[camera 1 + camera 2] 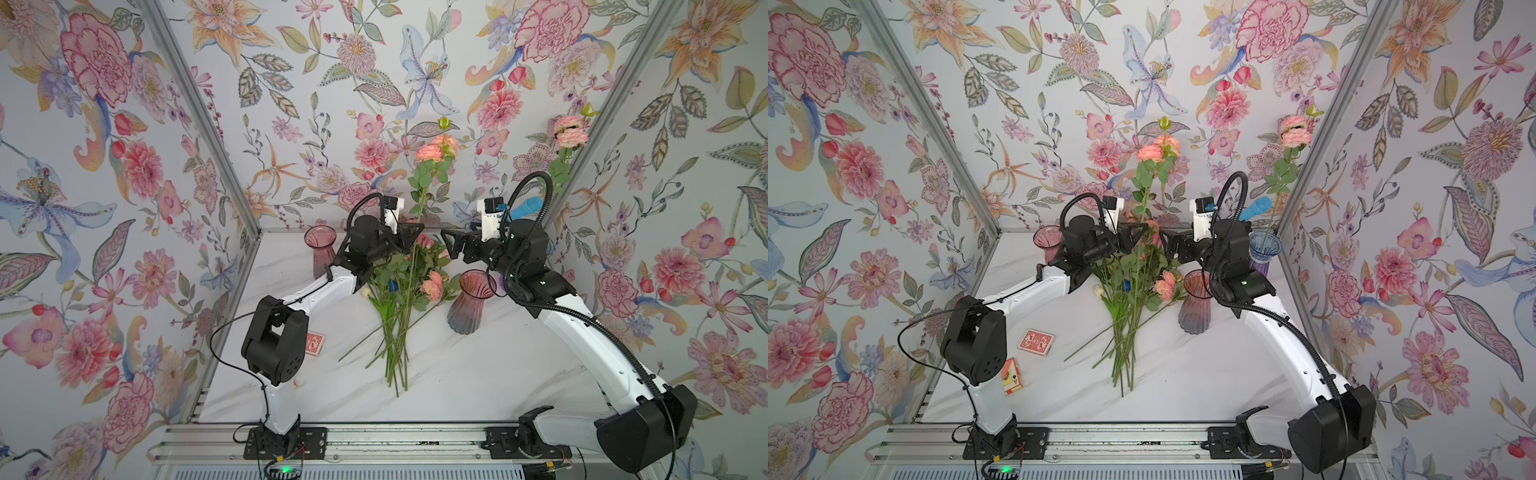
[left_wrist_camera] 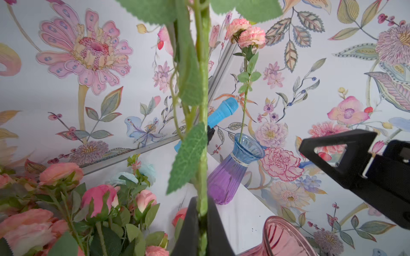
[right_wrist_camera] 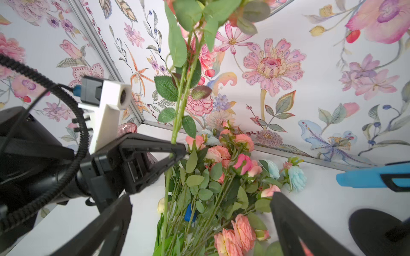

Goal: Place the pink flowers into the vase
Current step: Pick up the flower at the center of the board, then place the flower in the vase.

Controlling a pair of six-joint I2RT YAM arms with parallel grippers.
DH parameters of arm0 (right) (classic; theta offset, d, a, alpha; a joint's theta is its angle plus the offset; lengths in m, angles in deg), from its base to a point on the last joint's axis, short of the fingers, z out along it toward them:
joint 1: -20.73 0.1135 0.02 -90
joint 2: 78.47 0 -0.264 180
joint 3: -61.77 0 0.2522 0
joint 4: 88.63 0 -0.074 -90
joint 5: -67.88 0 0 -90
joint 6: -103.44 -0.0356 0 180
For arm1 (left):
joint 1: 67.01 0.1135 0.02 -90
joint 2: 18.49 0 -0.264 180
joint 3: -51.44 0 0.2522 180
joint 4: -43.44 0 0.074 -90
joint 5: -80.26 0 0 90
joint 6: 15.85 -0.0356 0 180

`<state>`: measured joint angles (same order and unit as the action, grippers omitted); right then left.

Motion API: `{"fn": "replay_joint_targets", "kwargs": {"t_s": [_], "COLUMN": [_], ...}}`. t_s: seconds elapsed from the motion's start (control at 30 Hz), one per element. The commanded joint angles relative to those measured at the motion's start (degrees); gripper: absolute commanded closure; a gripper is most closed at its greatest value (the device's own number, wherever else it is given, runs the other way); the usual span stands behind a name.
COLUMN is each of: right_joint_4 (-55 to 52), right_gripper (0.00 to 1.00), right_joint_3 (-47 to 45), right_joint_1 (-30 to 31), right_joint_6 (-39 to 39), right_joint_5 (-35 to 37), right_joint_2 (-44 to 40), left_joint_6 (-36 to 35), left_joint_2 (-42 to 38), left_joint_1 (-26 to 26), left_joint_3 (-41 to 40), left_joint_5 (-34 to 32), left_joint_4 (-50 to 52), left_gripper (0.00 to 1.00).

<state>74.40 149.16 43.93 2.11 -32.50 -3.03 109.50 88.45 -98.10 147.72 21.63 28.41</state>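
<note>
One pink flower (image 1: pixel 436 150) is pinched by its stem in the left gripper (image 2: pixel 202 200). The jaws are clamped right down on it, and it's held upright over the table (image 1: pixel 478 374) with the blooms up against the back wall. The right gripper (image 3: pixel 200 196) is spread wide with nothing in it, pointed at that same stem from just beside it.

The rest of the pink ones are lying in a bunch (image 1: pixel 409 286) on the table. Heads are toward the back, stems are fanned toward the front, and a few pale blue blooms (image 3: pixel 296 177) are mixed in. Whether the held stem's bottom end is clear of the bunch can't really be told, since there's too much leaf in the way.

Another flower (image 1: pixel 570 131) is stood in the blue vase (image 1: pixel 1264 249) in the back right corner, near a blue mic (image 1: pixel 528 208). A pink vase (image 1: pixel 469 305) is parked just right of the bunch, under the right arm. A second pink vase (image 1: pixel 320 249) is tucked behind the left arm at the back. Some cards (image 1: pixel 1036 341) are lying near the left arm's elbow.
</note>
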Motion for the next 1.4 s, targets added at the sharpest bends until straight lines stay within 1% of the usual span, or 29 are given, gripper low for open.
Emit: {"fn": "replay_joint_targets", "kwargs": {"t_s": [0.0, 0.07, 0.27, 0.57, 0.73, 0.9, 1.1, 1.27, 1.33, 1.37], "right_joint_4": [2.24, 2.23, 1.37, 1.61, 1.56, 1.62, 1.60, 1.62, 1.61, 1.56], "right_gripper": [0.07, 0.15, 0.27, 0.41, 0.45, 0.52, 0.70, 0.92, 0.94, 0.94], "right_joint_3": [4.04, 5.78, 10.01, 13.09, 14.98, 16.02, 16.29, 15.80, 15.76, 15.83], "right_joint_1": [0.93, 1.31, 1.59, 2.20, 2.86, 3.38, 3.44, 3.44, 3.38, 3.27], "right_joint_6": [-2.64, -2.51, -2.83, -3.59, -3.95, -4.04, -4.01, -3.52, -3.42, -3.35], "right_joint_5": [-2.70, -2.86, -2.86, -3.89, -4.30, -4.44, -4.14, -3.30, -3.07, -2.88], "right_joint_2": [2.24, 3.95, 8.79, 11.81, 13.87, 15.30, 15.44, 14.91, 14.91, 14.91], "left_joint_6": [-2.30, -2.55, -2.75, -3.01, -2.83, -2.83, -3.17, -3.51, -3.71, -3.86], "left_joint_2": [-3.11, -3.73, -5.05, -6.21, -5.89, -5.77, -5.86, -5.97, -5.88, -5.86], "left_joint_1": [-1.17, -1.73, -2.67, -3.42, -4.25, -4.69, -4.83, -4.80, -4.85, -4.78], "left_joint_3": [-1.30, -1.44, -2.31, -4.03, -3.82, -3.29, -3.16, -3.42, -3.25, -3.24], "left_joint_5": [1.47, 1.51, 1.72, 2.42, 2.22, 1.94, 1.42, 1.16, 1.25, 1.32], "left_joint_4": [-5.68, -6.09, -6.92, -7.06, -7.15, -7.06, -6.59, -6.13, -5.89, -5.79], "left_gripper": [1.00, 1.00, 1.00, 1.00, 1.00, 1.00, 1.00, 1.00, 0.99, 0.94]}}
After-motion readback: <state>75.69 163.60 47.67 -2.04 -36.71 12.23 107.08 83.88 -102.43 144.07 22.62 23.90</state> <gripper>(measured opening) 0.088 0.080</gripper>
